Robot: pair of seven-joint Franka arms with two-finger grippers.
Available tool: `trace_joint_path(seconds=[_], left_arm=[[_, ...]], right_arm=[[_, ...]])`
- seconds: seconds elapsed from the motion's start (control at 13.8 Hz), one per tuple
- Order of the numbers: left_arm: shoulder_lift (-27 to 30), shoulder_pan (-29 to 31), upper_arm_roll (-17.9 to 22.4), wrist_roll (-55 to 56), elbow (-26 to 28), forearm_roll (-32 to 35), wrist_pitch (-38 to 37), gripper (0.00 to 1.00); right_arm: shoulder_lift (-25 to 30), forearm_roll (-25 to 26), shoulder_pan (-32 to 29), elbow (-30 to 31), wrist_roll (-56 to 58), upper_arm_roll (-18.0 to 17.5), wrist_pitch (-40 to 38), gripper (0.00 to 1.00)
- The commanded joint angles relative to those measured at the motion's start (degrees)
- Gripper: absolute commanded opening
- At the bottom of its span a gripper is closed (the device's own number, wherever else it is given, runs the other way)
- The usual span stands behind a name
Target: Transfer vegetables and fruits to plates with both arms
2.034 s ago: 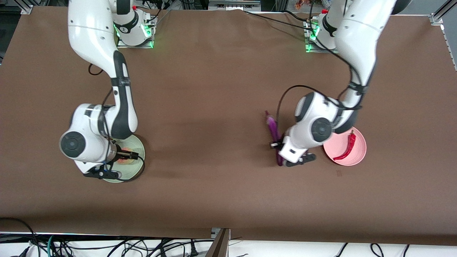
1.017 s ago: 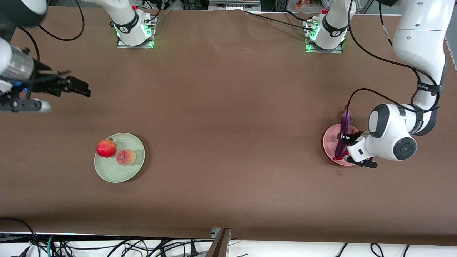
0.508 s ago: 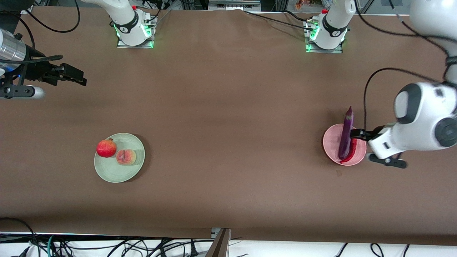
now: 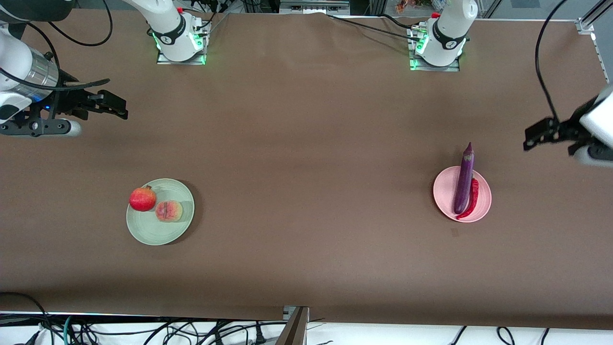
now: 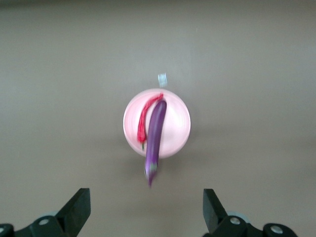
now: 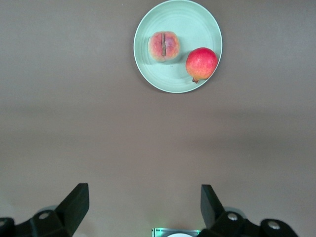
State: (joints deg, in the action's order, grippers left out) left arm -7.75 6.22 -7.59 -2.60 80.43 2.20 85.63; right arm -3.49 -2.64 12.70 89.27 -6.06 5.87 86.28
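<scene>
The purple eggplant (image 4: 463,180) and the red chili pepper (image 4: 471,200) lie side by side on the pale pink plate (image 4: 443,191); all three show in the left wrist view: eggplant (image 5: 156,136), chili (image 5: 144,121), plate (image 5: 177,123). The red pomegranate-like fruit (image 4: 142,199) and the peach (image 4: 168,211) sit on the pale green plate (image 4: 155,230); they also show in the right wrist view: fruit (image 6: 201,63), peach (image 6: 163,46), plate (image 6: 185,24). My left gripper (image 4: 536,134) is open and empty, high over the table's end. My right gripper (image 4: 112,104) is open and empty, high over the other end.
The two arm bases (image 4: 179,40) (image 4: 438,45) stand along the table's edge farthest from the front camera. A small mark (image 4: 454,232) lies on the brown cloth beside the pink plate, nearer the front camera. Cables hang below the table's front edge.
My left gripper let go of the eggplant on the pink plate and rose away toward its end of the table. My right gripper has stayed high, shifting slightly.
</scene>
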Motion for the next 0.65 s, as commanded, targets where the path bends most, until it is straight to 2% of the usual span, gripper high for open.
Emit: trace_joint_path(seconds=[0.0, 0.15, 0.29, 0.36, 0.51, 0.58], left_arm=[[3.08, -1.03, 0.82, 1.19, 2.0, 0.44, -2.39, 1.0], [6.59, -5.67, 5.46, 1.19, 8.65, -0.69, 2.66, 1.0], [10.99, -7.52, 7.06, 2.15, 19.63, -2.64, 14.25, 1.0], [11.09, -8.84, 7.68, 2.42, 19.42, -2.29, 14.74, 1.0], [10.92, -9.65, 11.36, 1.11, 17.05, -3.42, 9.76, 1.0], [10.83, -9.73, 11.37, -0.29, 16.95, -3.34, 9.3, 1.0]], right_arm=[[5.07, 2.28, -11.01, 5.65, -0.88, -11.56, 3.01, 1.0], [5.16, 2.46, -11.21, 5.31, -0.71, -11.76, 2.75, 1.0], [4.99, 2.99, -11.21, 4.78, -0.71, -11.76, 2.75, 1.0], [4.73, 3.07, -11.21, 4.6, -0.71, -11.76, 2.75, 1.0], [4.46, 3.16, -11.12, 3.82, -0.53, -11.85, 2.84, 1.0], [3.94, 3.77, -11.12, 3.37, -0.27, -11.85, 3.01, 1.0]])
